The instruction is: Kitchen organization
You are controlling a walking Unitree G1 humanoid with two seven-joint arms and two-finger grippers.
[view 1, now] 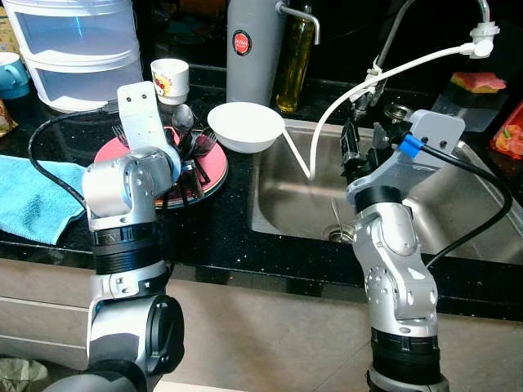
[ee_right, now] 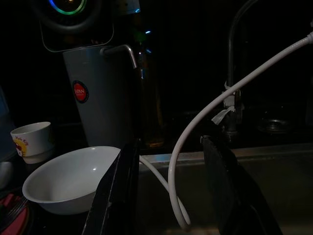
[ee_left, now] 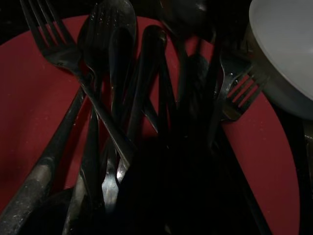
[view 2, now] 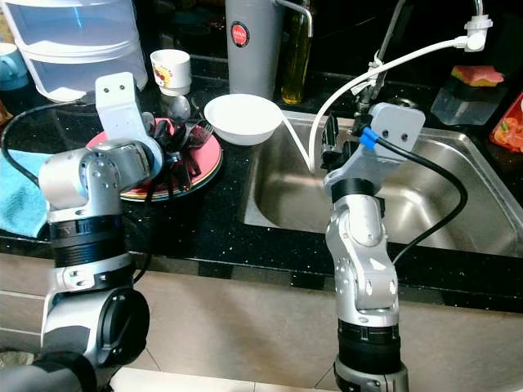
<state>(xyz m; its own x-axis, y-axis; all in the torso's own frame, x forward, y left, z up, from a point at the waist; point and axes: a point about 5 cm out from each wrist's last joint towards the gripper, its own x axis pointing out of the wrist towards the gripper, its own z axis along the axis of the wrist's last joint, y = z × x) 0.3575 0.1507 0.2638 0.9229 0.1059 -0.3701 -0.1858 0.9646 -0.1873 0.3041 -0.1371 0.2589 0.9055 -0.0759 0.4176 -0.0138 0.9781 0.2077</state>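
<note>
The red plate (view 1: pixel 214 167) serves as the landmark on the black counter (view 1: pixel 212 237), just left of the steel sink (view 1: pixel 458 204). Nearest the robot, the left tool (view 1: pixel 189 159) hangs low over the near side of that plate, right above the heap of cutlery (view 2: pixel 181 135); whether its fingers are apart or together I cannot tell, since they merge with the dark metal. The right tool (ee_right: pixel 168 191) hovers over the sink to the right of the plate, its fingers apart with nothing between them, a white hose (ee_right: pixel 205 122) crossing the gap beyond.

The forks and spoons lie crossed and stacked on the plate. I judge them stiff, light one by one, slick with a wet sheen, and prone to drag neighbours along (they interlock at the tines). A handle end lying free at the edge of the pile looks the safest hold. The white bowl (view 1: pixel 245 126), touching the plate's far-right rim, is light but breakable; its rim is the place to pinch.

Beyond the plate stand a printed cup (view 1: pixel 170 79), a grey flask (view 1: pixel 255 49) and an oil bottle (view 1: pixel 294 57).

The left wrist view gives the tangle itself: a fork (ee_left: pixel 58 46) lying across a spoon (ee_left: pixel 115 29), detail which the head views blur. The head views alone place the blue towel (view 1: pixel 33 196) left of the plate.
</note>
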